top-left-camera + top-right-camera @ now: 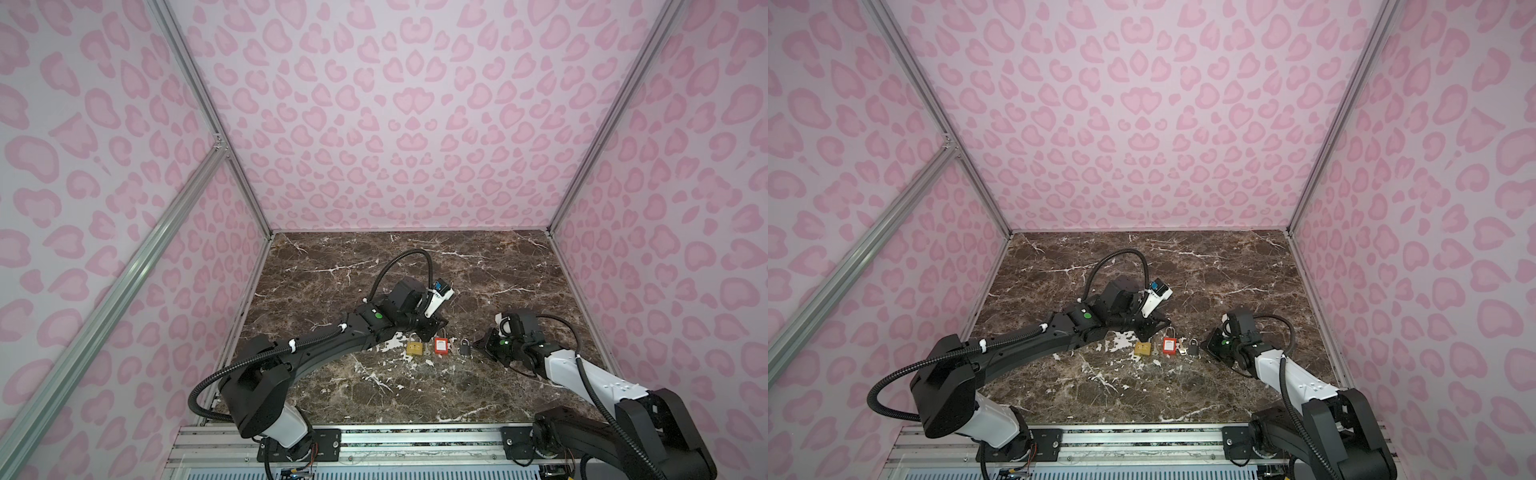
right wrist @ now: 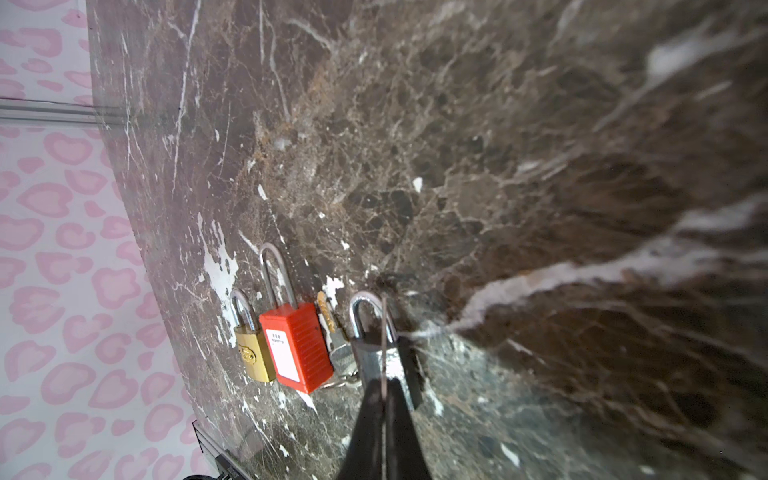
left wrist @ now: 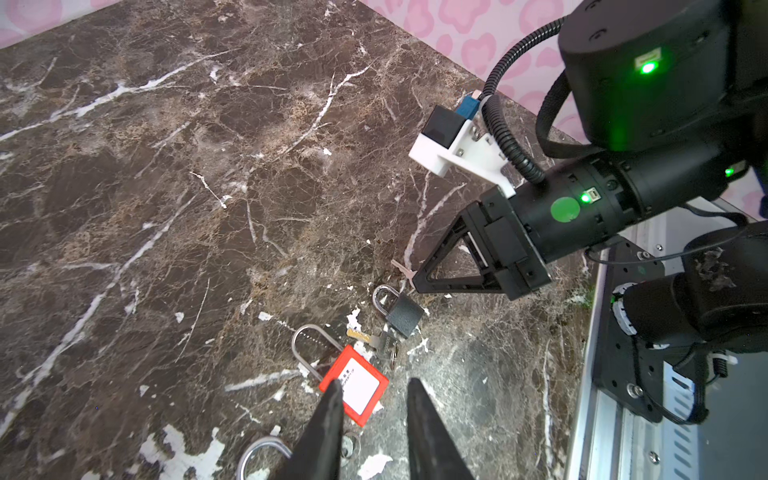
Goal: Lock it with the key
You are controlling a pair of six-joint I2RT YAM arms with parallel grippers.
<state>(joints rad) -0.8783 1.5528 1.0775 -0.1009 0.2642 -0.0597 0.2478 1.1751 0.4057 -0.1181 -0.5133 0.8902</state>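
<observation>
Left wrist view: key (image 3: pixel 402 267) sits at the very tip of the right gripper (image 3: pixel 417 279), blade sticking out ahead of the fingertips. The fingers are pressed together on its head. Key's long axis runs in line with those fingers, pointing away from the wrist. It sits just past the shackle end of the black padlock (image 3: pixel 401 313), apart from it; contact with the marble tabletop (image 3: pixel 208 166) cannot be told. Right wrist view gives the key only edge-on, a thin line between the closed fingers that crosses the black padlock's shackle. In both top views the right gripper aims leftward at the row of locks, tip just beside the black one; the key is too small to make out there. Left gripper (image 3: pixel 372 382): fingers (image 3: pixel 328 415) spread a moderate way apart, nothing between them, hanging over the red padlock (image 3: pixel 355 384), one finger overlapping its body in this view; well above it, not touching. Brass padlock (image 1: pixel 414 347), red and black lie flat side by side, shackles toward the back wall, bodies toward the robot bases. Spare keys (image 3: pixel 376 340) lie on the table between red and black.
</observation>
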